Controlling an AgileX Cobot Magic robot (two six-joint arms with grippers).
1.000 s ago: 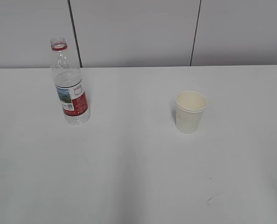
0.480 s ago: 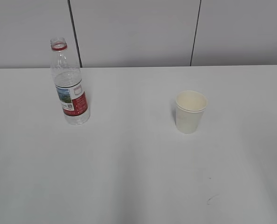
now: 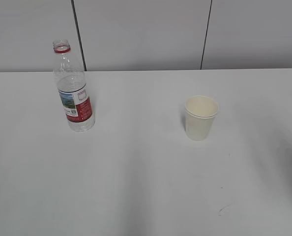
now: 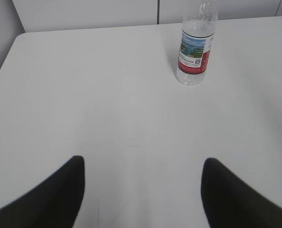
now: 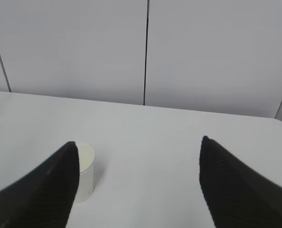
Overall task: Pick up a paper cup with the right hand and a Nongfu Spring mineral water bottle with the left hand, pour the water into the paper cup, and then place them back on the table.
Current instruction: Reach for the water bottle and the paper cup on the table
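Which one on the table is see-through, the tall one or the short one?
The tall one, the water bottle: you can see right through its clear plastic above the red-and-white label. The short paper cup is solid cream-white.

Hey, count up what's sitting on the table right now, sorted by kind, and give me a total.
Mineral water bottles: 1, the Nongfu Spring mineral water bottle, upright, no cap on.
Paper cups: 1, the paper cup, upright.
Total: 2 things on the table.

Bright even light, soft faint shadows on table (image 3: 136, 187), blurred gripper fingers (image 4: 46, 199)
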